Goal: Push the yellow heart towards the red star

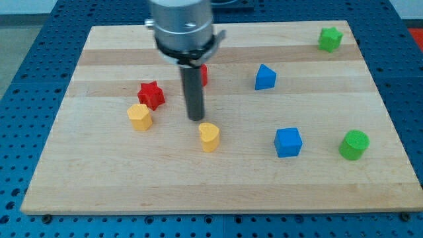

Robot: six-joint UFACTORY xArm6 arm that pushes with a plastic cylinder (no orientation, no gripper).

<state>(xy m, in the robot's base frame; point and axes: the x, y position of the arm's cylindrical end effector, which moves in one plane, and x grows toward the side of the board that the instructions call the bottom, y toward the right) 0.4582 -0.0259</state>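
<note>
The yellow heart (pixel 209 136) lies on the wooden board (pixel 99 178) just below the middle. The red star (pixel 151 94) lies up and to the left of it. My tip (pixel 196 118) is just above the yellow heart and slightly to its left, a small gap away, and to the right of the red star. The rod rises from the tip to the arm's grey body at the view's top.
A yellow hexagon-like block (pixel 139 116) sits right below the red star. A red block (pixel 203 74) is partly hidden behind the rod. A blue triangular block (pixel 265 77), a blue cube (pixel 288 142), a green cylinder (pixel 354 145) and a green star (pixel 330 39) lie to the right.
</note>
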